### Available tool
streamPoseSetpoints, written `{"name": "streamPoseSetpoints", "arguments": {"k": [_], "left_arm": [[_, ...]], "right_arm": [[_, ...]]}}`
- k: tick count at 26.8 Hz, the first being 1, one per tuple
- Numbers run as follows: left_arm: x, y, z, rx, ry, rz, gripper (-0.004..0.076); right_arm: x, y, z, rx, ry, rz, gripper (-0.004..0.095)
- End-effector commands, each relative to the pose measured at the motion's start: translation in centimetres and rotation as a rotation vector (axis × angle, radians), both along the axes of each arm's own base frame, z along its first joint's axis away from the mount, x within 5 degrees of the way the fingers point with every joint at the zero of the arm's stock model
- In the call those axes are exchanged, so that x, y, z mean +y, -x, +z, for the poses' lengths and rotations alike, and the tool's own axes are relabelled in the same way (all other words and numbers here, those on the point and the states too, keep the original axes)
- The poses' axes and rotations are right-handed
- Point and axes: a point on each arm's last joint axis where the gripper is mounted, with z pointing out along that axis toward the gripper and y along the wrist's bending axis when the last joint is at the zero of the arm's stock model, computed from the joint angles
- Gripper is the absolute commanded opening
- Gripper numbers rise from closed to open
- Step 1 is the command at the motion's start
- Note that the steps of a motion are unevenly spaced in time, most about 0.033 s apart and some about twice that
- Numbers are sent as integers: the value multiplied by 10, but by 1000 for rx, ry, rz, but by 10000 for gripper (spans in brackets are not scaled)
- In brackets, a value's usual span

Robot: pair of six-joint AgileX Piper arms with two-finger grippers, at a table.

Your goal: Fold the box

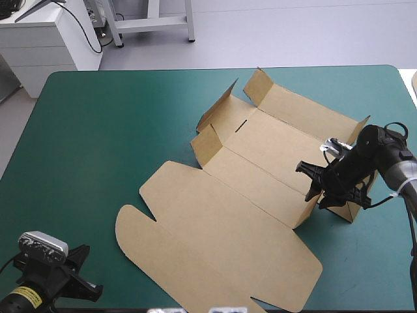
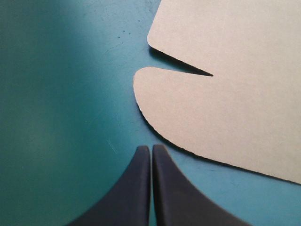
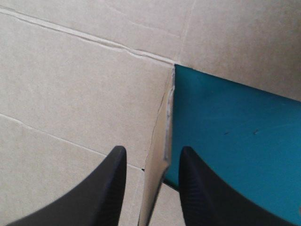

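Two grippers are at a table with a teal-green cover (image 1: pixel 98 130). Nearest, at about seven o'clock on the table, the left gripper (image 2: pixel 151 149) is clenched on nothing. Its black fingers (image 2: pixel 127 197) are pressed together in a point over bare cover, just short of a rounded tab of the box (image 1: pixel 228 215). That brown box lies across the table's middle. Its lid lies flat toward six o'clock, with two rounded tabs at its ten o'clock end. At three o'clock the right gripper (image 3: pixel 153 153) is about to grasp the box, its fingers still apart with the edge of an upright end flap between them. Farther off, walls stand raised at the eleven o'clock end and along the far side.
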Motion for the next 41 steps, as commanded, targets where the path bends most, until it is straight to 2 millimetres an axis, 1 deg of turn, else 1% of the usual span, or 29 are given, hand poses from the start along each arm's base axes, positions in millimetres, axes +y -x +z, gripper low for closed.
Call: {"name": "streamPoseSetpoints", "arguments": {"k": [1, 3, 5, 6, 8, 10, 17, 22, 25, 26, 28, 32, 33, 34, 35, 37, 38, 39, 41], "left_arm": [[-2, -4, 12, -70, 36, -3, -8], [-2, -4, 12, -69, 41, 0, -8], [-2, -4, 12, -69, 39, -1, -8], [-2, -4, 12, -69, 39, -1, -8], [-2, -4, 12, -70, 37, -2, -8], [-2, -4, 12, -70, 37, -2, -8], [-2, -4, 12, -70, 37, -2, -8], [-2, -4, 12, -70, 37, -2, -8], [-2, -4, 12, -70, 37, -2, -8], [-2, -4, 12, -70, 37, -2, -8], [-2, -4, 12, -70, 37, -2, -8], [-2, -4, 12, -70, 37, -2, -8], [-2, -4, 12, -70, 37, -2, -8], [-2, -4, 12, -70, 37, -2, -8], [-2, -4, 12, -70, 37, -2, -8], [-2, -4, 12, -70, 37, -2, -8], [-2, -4, 12, -70, 37, -2, -8], [-2, -4, 12, -70, 37, -2, -8], [-2, -4, 12, -70, 37, -2, -8]], "right_arm": [[2, -1, 15, -56, -15, 0, 344], [2, -2, 15, -62, -14, 12, 323], [2, -2, 15, -64, -13, 18, 248], [2, -2, 15, -64, -13, 18, 204], [3, -1, 15, -61, -18, 28, 68], [3, 0, 15, -59, -25, 40, -18], [3, -3, 15, -106, -16, 77, -15], [1, -11, 17, -211, 13, 115, -15], [-2, -20, 23, -298, 64, 149, -15], [-4, -28, 29, -362, 101, 193, -15], [-4, -37, 37, -439, 126, 261, -15], [-2, -56, 52, -545, 148, 396, -15], [-1, -66, 57, -571, 160, 489, -15], [-1, -70, 60, -584, 167, 515, -15], [-1, -80, 65, -605, 176, 541, -15], [0, -98, 68, -625, 192, 587, -15], [3, -105, 69, -627, 199, 639, -15], [9, -113, 68, -622, 207, 729, -15], [21, -122, 66, -610, 233, 852, -15]]}}
